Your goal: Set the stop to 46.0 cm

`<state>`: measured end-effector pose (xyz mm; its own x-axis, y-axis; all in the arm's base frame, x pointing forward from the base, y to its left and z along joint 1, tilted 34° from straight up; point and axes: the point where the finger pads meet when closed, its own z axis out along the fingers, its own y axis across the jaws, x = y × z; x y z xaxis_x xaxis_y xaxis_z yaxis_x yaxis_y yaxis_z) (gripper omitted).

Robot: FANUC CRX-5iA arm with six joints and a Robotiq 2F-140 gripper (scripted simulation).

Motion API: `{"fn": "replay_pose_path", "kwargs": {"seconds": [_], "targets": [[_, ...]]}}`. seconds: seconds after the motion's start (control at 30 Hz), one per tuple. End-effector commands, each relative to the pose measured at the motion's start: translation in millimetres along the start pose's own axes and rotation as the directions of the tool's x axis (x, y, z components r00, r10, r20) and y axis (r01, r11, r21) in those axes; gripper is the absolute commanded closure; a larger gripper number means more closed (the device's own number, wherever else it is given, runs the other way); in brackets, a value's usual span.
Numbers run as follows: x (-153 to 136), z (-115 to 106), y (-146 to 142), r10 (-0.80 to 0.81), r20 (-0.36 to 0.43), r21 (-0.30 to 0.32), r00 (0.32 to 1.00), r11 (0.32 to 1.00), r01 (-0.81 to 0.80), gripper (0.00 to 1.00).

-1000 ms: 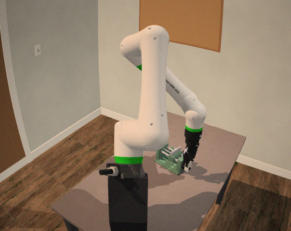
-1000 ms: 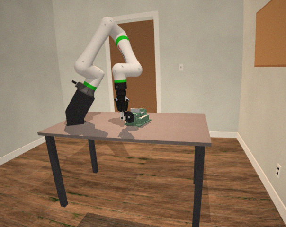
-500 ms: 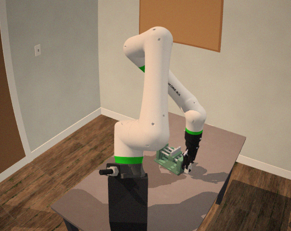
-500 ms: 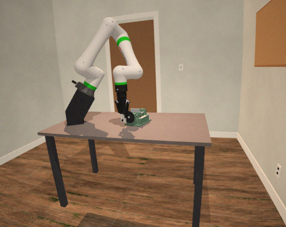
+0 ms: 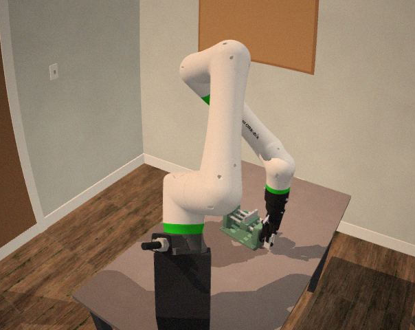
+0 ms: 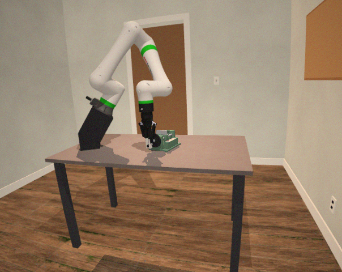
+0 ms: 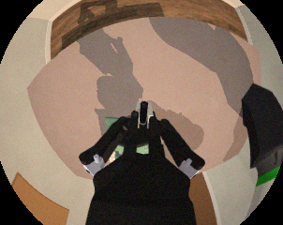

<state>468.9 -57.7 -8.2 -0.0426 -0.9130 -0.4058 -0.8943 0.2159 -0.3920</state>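
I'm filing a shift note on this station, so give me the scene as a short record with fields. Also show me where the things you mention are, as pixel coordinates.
gripper: [image 5: 268, 244] [image 6: 148, 145] [image 7: 143, 119] fingers closed on the handle [image 5: 272, 243] [image 6: 148, 145] [image 7: 143, 110]
handwheel: [image 5: 261, 236] [image 6: 156, 140] black, round, at one end of the green fixture
green fixture: [image 5: 238, 237] [image 6: 172, 143] [image 7: 111, 123] on the table [image 5: 250, 280] [image 6: 206, 152] [image 7: 179, 70]
gray plate: [image 5: 251, 216] [image 6: 161, 132] upright on the fixture, between its ends
stop setting: cannot be read in these views
release: not yet done
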Motion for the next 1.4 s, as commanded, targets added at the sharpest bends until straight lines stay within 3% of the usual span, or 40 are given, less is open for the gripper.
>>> {"fn": "replay_pose_path", "kwargs": {"seconds": [0.0, 1.37], "targets": [[0.2, 1.5, -2.3, 0.000, 0.000, 0.000, 1.000, 1.000, 0.000, 0.96], [0.2, 7.0, -28.7, 0.000, 0.000, 0.000, 1.000, 1.000, 0.000, 0.96]]}}
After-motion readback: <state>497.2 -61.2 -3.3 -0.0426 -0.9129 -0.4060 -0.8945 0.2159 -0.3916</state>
